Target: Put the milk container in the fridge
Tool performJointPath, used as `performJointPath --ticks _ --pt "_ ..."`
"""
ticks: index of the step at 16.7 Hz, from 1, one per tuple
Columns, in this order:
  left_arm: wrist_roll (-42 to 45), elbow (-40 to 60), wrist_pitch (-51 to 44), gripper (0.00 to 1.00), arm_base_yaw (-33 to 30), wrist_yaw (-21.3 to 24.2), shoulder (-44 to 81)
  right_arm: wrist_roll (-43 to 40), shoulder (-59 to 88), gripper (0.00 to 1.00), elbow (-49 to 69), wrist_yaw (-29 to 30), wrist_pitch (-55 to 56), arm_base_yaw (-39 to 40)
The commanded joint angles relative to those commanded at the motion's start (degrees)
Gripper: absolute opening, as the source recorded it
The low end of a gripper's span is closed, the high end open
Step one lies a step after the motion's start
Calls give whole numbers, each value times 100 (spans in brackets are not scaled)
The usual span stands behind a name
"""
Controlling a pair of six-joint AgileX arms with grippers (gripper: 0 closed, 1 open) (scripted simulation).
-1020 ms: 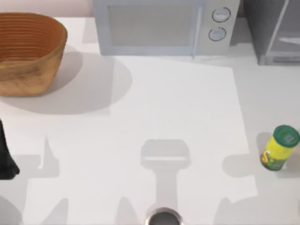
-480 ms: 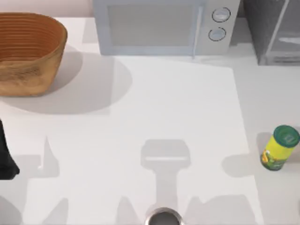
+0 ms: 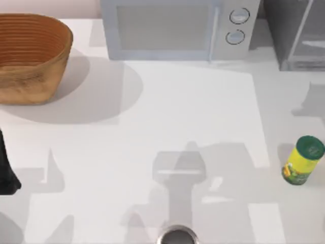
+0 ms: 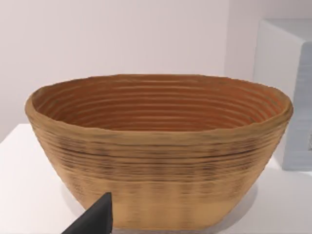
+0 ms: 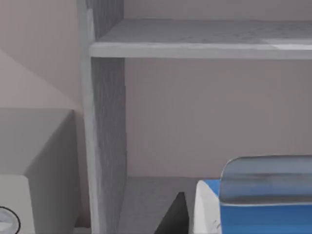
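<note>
The fridge is seen open from the right wrist view, its shelf running across above and a bare lower compartment beneath, and the carton sits low at the near edge of that view, blue and white, with a pale translucent piece across its upper part. It is judged that the carton is being carried by the right arm toward the compartment, though the grip itself is not shown, so whether the right end effector is closed on it cannot be told. For the step to go well, the carton should be kept upright and level, brought in under the shelf and clear of the grey side wall, set flat on the compartment floor, and released only once it is resting. In the top view the fridge stands at the far right corner of the worktop, just beside the microwave, with the green-lidded can near the right edge and the basket far left. The left arm is parked at the left edge, a dark tip of its end effector showing before the basket; how far it is open cannot be told. No writing can be read on the carton here, and the can's label is too small to make out.
</note>
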Motion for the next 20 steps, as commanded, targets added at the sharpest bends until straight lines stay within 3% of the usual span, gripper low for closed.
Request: performJointPath --ticks 5,10,20 --pt "0 0 0 100 0 0 0 20 3444 0 1347 -353 1660 -396" --pt "0 0 0 100 0 0 0 34 5648 0 2352 -618 2893 -681" --pt "0 0 0 100 0 0 0 44 6342 0 2694 -704 3304 -750"
